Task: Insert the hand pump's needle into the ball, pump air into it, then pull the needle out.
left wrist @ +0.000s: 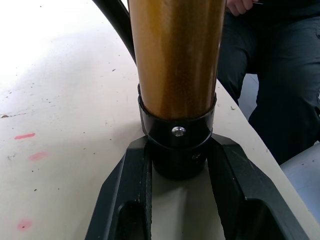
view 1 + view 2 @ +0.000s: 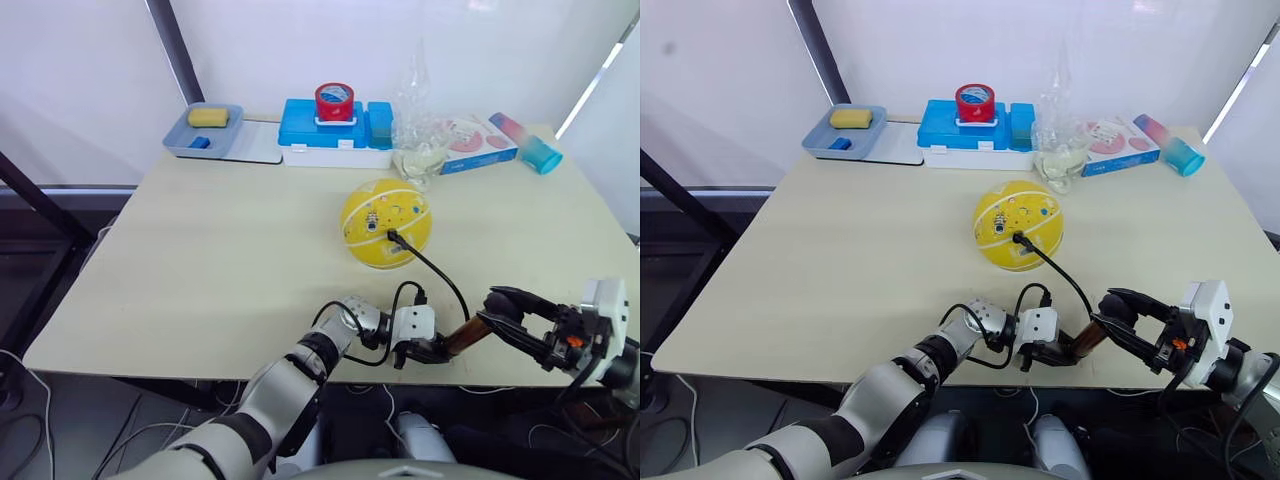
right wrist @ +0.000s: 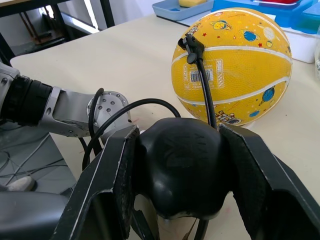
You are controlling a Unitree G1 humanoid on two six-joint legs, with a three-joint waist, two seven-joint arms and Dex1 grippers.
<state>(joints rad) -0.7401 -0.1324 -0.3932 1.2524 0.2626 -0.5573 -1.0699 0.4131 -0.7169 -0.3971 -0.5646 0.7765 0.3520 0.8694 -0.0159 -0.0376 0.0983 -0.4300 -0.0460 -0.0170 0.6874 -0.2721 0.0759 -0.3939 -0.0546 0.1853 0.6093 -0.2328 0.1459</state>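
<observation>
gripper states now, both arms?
Left gripper: shut on the pump, at its black end cap.
Right gripper: shut on the pump's black handle end.

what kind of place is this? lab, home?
Probably a robot test room, not a home: a plain table stocked with assorted practice items, like a blue box, a tray and a yellow ball, loose cables on the floor, blank white wall.

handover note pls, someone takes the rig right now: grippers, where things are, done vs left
Left gripper: shut on the hand pump's lower black cap, at the table's near edge.
Right gripper: shut on the pump's black handle end.
Ball: round, mid-table, hose running to it.
Done: needle fitting sits at the ball's valve.
Left: pump air, then pull the needle out.
</observation>
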